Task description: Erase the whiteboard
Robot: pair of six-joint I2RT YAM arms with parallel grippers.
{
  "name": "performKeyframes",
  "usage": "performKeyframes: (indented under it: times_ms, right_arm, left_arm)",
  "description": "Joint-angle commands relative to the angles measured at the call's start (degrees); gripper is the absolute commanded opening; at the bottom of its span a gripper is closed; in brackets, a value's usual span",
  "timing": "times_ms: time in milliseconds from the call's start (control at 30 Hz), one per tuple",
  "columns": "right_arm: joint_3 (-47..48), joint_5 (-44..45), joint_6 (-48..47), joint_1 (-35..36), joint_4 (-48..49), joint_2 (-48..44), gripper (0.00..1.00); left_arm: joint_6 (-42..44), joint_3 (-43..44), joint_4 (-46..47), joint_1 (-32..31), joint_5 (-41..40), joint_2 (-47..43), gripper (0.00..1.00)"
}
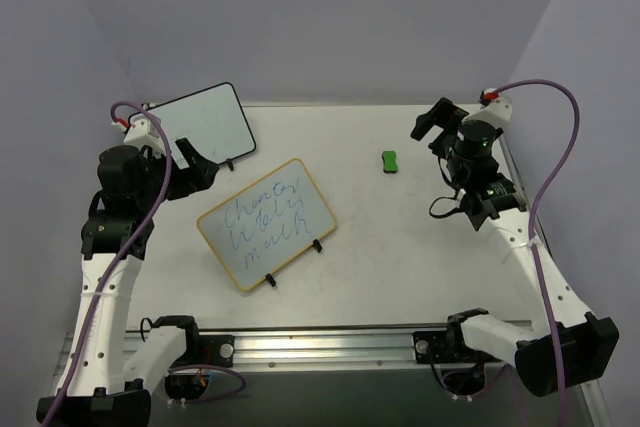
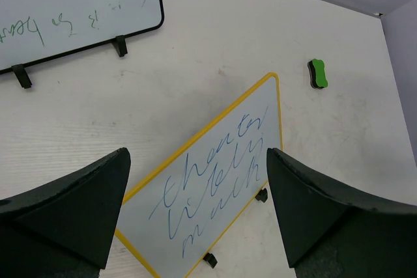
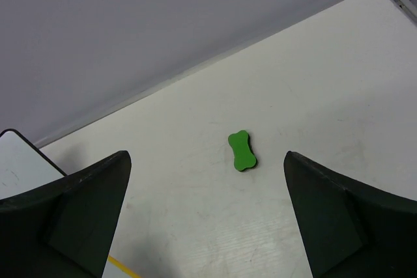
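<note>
The whiteboard [image 1: 267, 224] with the thin yellow frame lies tilted at the table's centre-left, with blue handwriting on it and two black clip feet on its near long edge. My left gripper [image 1: 200, 169] hovers above and left of it, open and empty. In the left wrist view the whiteboard [image 2: 215, 187] shows between the spread fingers of that gripper [image 2: 197, 154]. A green bone-shaped eraser [image 1: 390, 161] lies on the table to the right. My right gripper [image 1: 432, 125] hangs open just right of it; in its wrist view the eraser [image 3: 242, 150] lies ahead of the gripper [image 3: 207, 155].
A black-framed whiteboard [image 1: 205, 125] with faint green writing stands at the back left, behind the left gripper; its corner [image 3: 16, 161] shows in the right wrist view. The arms' mounting rail [image 1: 330, 347] runs along the near edge. Purple walls close in the back and both sides.
</note>
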Motion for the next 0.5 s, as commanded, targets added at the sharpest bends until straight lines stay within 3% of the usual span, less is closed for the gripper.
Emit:
performKeyframes:
  times_ms: [0,467]
  right_arm:
    - [0.00,3.61,-0.74,0.13,0.54,-2.22,1.00]
    - [4.22,6.69,-3.11,0.22,-7.80,6.55,1.00]
  left_arm:
    - [0.96,2.00,1.70,0.23,0.69,-0.33,0.94]
    - [0.53,1.47,1.97,0.23,1.05,0.11,0.94]
